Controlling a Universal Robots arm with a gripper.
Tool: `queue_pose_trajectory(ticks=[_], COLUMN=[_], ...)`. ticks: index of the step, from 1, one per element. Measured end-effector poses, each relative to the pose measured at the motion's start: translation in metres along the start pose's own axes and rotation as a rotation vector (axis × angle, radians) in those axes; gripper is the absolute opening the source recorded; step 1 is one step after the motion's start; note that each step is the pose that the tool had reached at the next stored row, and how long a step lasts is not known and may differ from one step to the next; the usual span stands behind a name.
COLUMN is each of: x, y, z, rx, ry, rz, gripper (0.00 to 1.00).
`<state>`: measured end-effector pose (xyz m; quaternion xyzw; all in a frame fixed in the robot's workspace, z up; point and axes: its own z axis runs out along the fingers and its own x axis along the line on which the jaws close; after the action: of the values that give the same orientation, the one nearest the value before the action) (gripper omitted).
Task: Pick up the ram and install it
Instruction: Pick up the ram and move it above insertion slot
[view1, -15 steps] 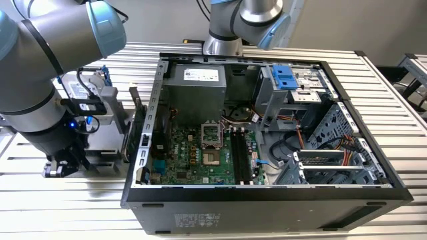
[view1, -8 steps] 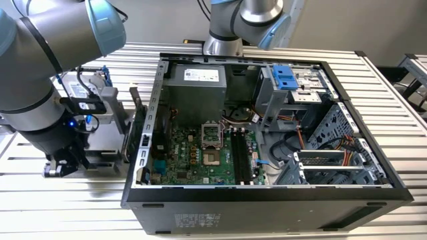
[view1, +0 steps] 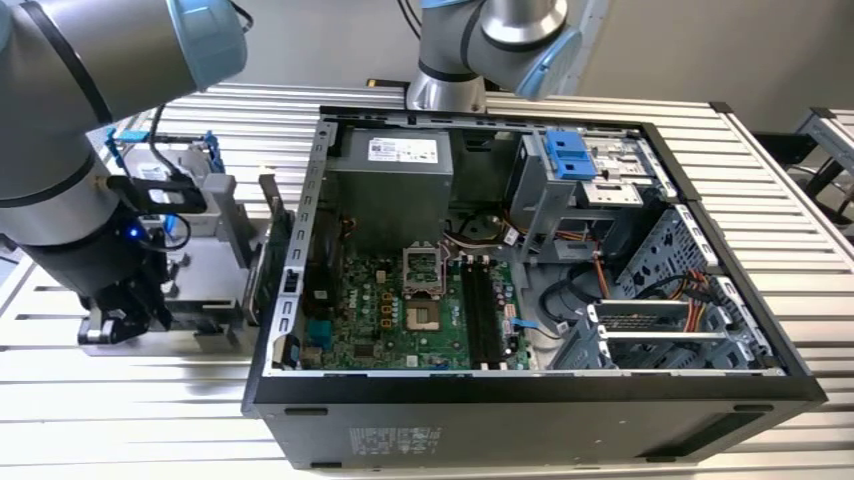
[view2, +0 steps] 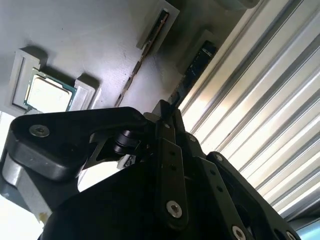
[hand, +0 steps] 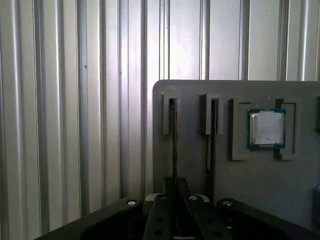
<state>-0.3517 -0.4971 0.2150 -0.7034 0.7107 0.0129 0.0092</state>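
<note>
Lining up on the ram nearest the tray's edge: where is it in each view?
Exterior view: hidden behind the arm, on the gray tray at the exterior view's left.
First wrist view: the ram, on edge in the tray's outermost slot, ahead of the gripper.
Second wrist view: the ram in the slot nearest the slatted table.
Shared landmark: the gray tray.

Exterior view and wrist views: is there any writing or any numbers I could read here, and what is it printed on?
No text can be read.
On the power supply, a white label: print too small to read.
On the computer case outer wall, a pale label: too small to read.
On the processor lid, first wrist view: no legible marks.
On the ram beside it: pale marks, unreadable.
</note>
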Motion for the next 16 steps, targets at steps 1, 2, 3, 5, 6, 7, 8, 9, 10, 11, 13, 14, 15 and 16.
queue_pose_trajectory(ticks=[1,2,3,5,6,7,8,9,10,11,13,14,15,16], x=[-0.0001,-0.0001,-0.0002,-0.0003,-0.0003,-0.0004,-0.0005,-0.0006,-0.0006,-0.0007,-0.0008,-0.0009,-0.001,-0.0011], y=[0.0,0.0,0.0,0.0,0.0,0.0001,0.0001,0.0001,0.0001,0.0001,0.0001,0.0001,0.0002,0.0002], z=[-0.0021,-0.0038,-0.0057,-0.0097,-0.0115,-0.0135,-0.0155,-0.0175,-0.0196,-0.0218,-0.0269,-0.0295,-0.032,-0.0345], rx=[0.0001,0.0001,0.0001,0.0,0.0,0.0,0.0,0.0001,0.0001,0.0001,0.0,0.0,0.0001,0.0001], ry=[0.0,0.0,0.0,0.0001,0.0,0.0001,0.0,0.0,0.0001,0.0,0.0001,0.0001,0.0001,0.0], rz=[0.0,0.0,0.0,0.0,0.0,0.0,0.0,0.0,0.0,0.0,0.0,0.0,0.0,0.0], gripper=[0.0,0.0,0.0,0.0,0.0,0.0,0.0,0.0,0.0,0.0,0.0,0.0,0.0,0.0])
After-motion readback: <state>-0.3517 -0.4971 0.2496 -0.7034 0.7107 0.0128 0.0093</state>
